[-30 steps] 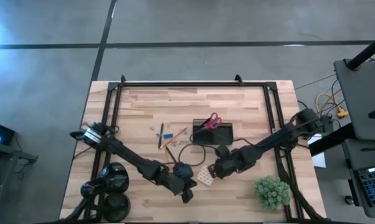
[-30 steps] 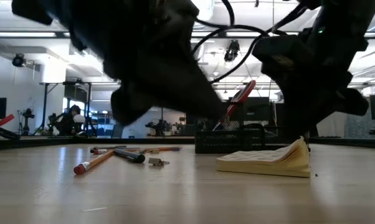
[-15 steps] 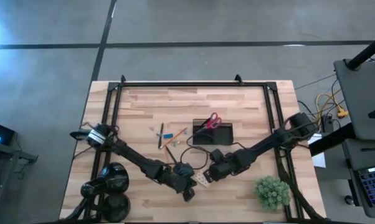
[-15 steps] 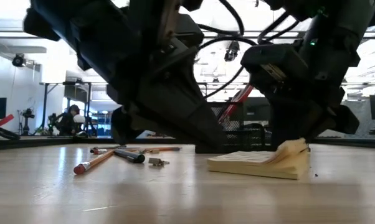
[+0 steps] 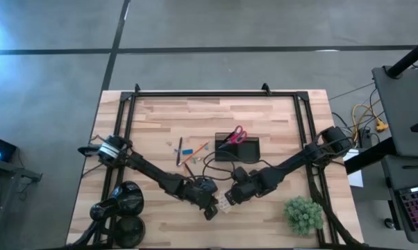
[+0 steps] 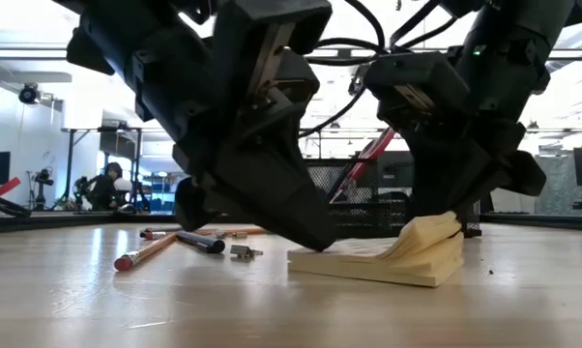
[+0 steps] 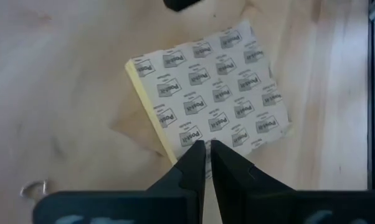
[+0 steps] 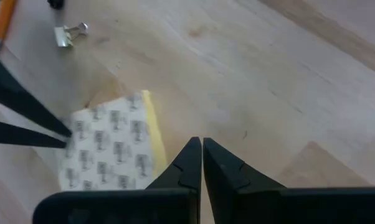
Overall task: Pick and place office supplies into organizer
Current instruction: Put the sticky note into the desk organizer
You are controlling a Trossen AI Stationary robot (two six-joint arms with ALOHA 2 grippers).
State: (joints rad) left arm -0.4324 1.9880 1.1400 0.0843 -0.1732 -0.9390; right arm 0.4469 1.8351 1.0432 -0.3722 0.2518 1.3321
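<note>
The yellowish note pad point(image 6: 373, 261) lies flat on the table near its front, printed backing up point(image 7: 206, 93). My left gripper point(image 7: 206, 148) is shut, its tips at the pad's left end. My right gripper point(image 8: 197, 144) is shut at the pad's opposite end, where sheets curl upward point(image 6: 426, 237). The dark organizer point(image 5: 237, 148) stands farther back with the red-handled scissors point(image 5: 235, 134) leaning in it. Pencils and a pen point(image 5: 185, 149), a tiny blue piece point(image 5: 187, 151) and a binder clip point(image 8: 69, 34) lie left of the organizer. My left gripper rests its shut fingertips point(image 6: 315, 235) on the pad's left edge near a corner point(image 7: 190, 138), slanting down from the table's left. The pad lies flat under them. My right gripper pushes with its shut fingertips point(image 6: 436, 208) against the pad's right end point(image 6: 444, 242), slanting down from the right. The sheets there are bent upward; the pad's underside stays on the table.
A green spiky plant ball point(image 5: 303, 213) sits at the front right. Black round lamp-like objects point(image 5: 126, 205) stand at the front left. Bare wood lies along the table's far side point(image 5: 216, 111). A person point(image 6: 112, 184) shows in the room beyond the table.
My right gripper has moved toward the table's left and pushed the note pad that way along the table; the sheets at the pad's right end have curled up higher. My left gripper has come lower and closer, meeting the pad's left end. Both stay shut.
</note>
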